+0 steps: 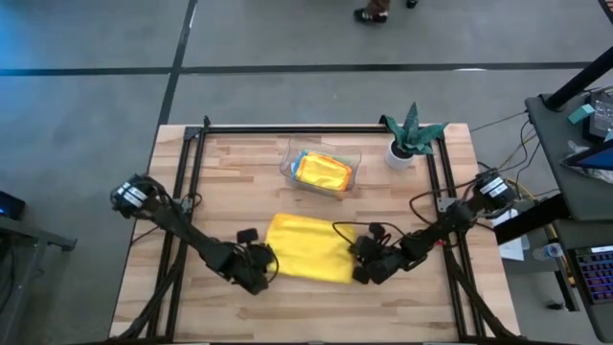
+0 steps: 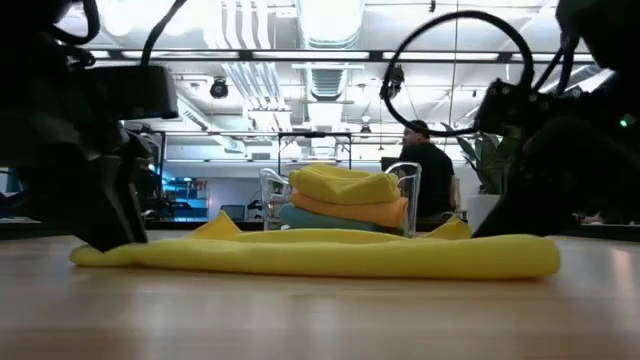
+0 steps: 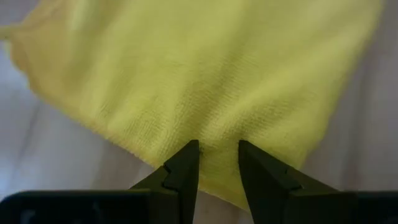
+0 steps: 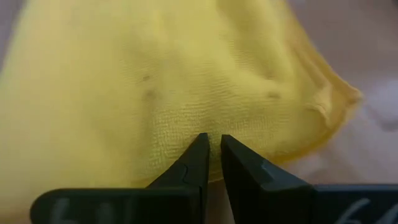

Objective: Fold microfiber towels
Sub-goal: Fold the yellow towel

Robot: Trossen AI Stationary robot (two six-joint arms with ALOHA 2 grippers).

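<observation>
A yellow towel (image 1: 308, 247) lies flat on the bench (image 1: 192, 192), near the front edge and midway between the arms. The left claw (image 3: 217, 163) sits at its near-left corner, fingers a little apart over the towel's edge, not pinching it. The right claw (image 4: 212, 158) sits at the near-right corner, fingers almost together on the hem, seeming to grip it.

The main risk, as I judge it, is an uneven lift. Only the right claw holds the towel, by a thin bite at the very edge, so if one arm rises or travels ahead of the other, the soft cloth could slip out of a pinch, and the fold would land skewed. The right claw's grip may also have caught only the top layer, if the towel is already doubled, which would peel it open instead of folding it. Dragging low could bunch the cloth against the wood.

Behind the towel, toward the far side, a clear tray (image 1: 288, 161) holds a stack of folded towels (image 2: 346, 199): yellow on top, orange under it, turquoise at the bottom. A small plant (image 1: 411, 134) stands to the tray's right.
</observation>
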